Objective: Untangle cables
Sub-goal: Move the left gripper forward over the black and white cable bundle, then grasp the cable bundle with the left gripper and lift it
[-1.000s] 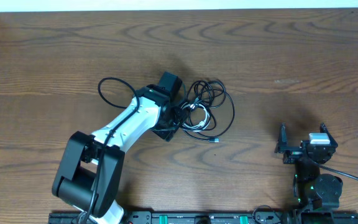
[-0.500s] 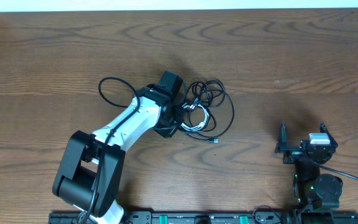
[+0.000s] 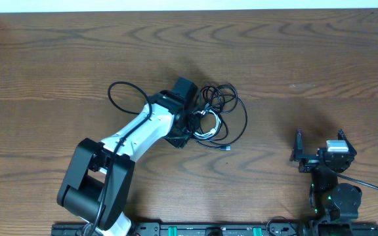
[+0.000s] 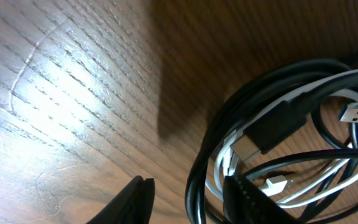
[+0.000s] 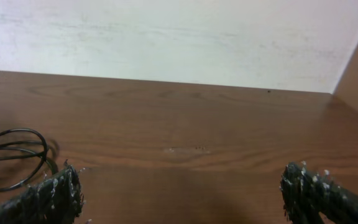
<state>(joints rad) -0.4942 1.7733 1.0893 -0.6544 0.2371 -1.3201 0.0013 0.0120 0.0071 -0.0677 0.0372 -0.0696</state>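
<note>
Cables (image 3: 210, 119) sit bunched on the counter (image 3: 294, 52), at 3 o'clock from the left jaws, which stand parted around a black loop (image 4: 193, 186), maybe just brushing it. Right jaws gape wide, empty, way off at 4 o'clock.

Left wrist view: the left end effector (image 4: 185, 199) showed only two blurred fingertips poking up from the bottom edge, and the cables (image 4: 278, 143) ran off the right and bottom edges. Overhead, the left arm's wrist (image 3: 176, 111) covered that end effector and the tangle's near side, and the plugs were too small to sort. The right end effector (image 5: 182, 186) had its fingers cropped at the bottom edge.
</note>
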